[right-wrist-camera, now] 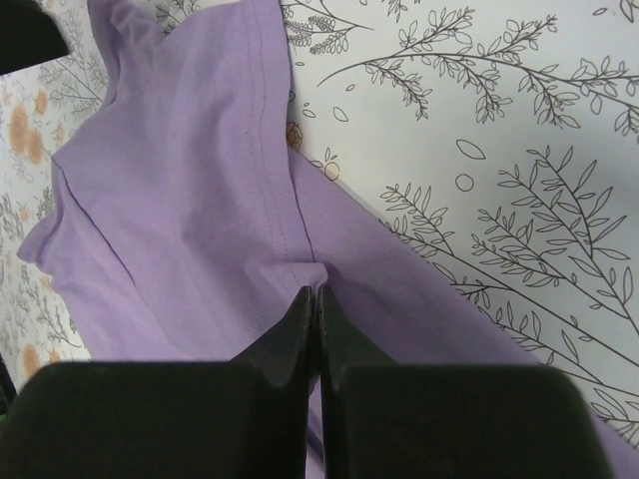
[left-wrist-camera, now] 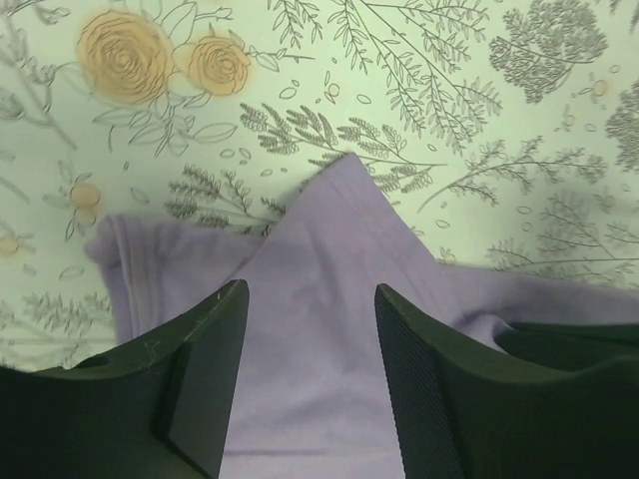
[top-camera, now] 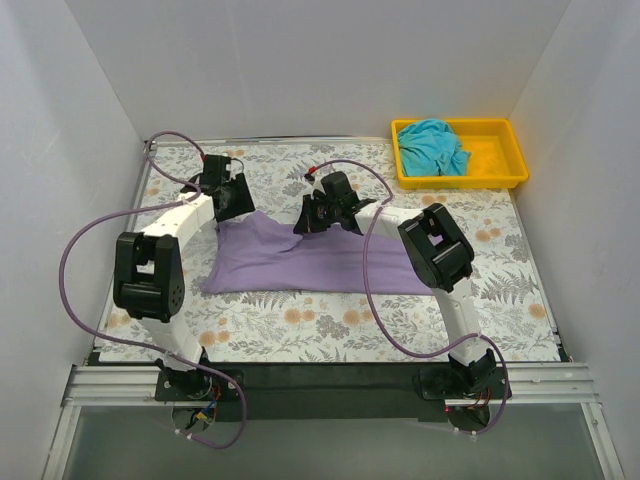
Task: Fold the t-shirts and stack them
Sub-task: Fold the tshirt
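my right gripper (right-wrist-camera: 318,295) is clamped on a hemmed edge of the lavender-purple soft cloth t-shirt (right-wrist-camera: 190,200). my left gripper (left-wrist-camera: 310,304) has its jaws apart, with a raised fold of the same shirt showing between them, at its 10 o'clock corner. it lies mid-table on the floral-print table cover (top-camera: 330,325). the teal crumpled cloth t-shirt (top-camera: 435,145) sits in the yellow rectangular plastic tray (top-camera: 505,180), at 1 o'clock.

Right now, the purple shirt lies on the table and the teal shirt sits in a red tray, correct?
No, the tray is yellow, not red, as the top view shows. The purple shirt lies on the table and the teal shirt sits in that tray.
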Controlling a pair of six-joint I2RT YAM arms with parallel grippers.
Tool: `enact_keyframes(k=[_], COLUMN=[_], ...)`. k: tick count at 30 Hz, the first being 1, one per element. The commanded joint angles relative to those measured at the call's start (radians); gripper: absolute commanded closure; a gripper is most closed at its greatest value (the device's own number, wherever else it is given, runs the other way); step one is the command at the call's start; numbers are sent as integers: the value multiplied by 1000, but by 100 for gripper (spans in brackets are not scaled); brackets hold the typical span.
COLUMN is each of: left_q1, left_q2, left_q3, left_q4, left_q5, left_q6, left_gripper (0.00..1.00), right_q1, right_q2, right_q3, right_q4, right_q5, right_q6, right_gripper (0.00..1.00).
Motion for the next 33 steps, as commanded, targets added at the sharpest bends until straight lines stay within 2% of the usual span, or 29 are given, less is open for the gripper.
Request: enact_keyframes(k=[1, 4, 12, 30, 33], left_q1=[-5, -13, -47, -99, -100], left_q2=[62, 127, 280, 348, 366], left_q3=[62, 123, 220, 162, 163], left_q4=[83, 100, 129, 136, 133], left_q5=[27, 67, -5, -103, -106], left_q6=[81, 118, 205, 251, 247], left_gripper=[50, 55, 55, 55, 62], right_q1=[-3, -3, 3, 18, 20], right_q2=[-4, -2, 15, 39, 44], right_q3=[-6, -1, 23, 45, 49], right_q4=[-1, -3, -12, -18, -16], right_q5=[-9, -18, -24, -27, -29], right_q6=[-51, -52, -66, -60, -61], right_gripper=[95, 95, 95, 95, 96])
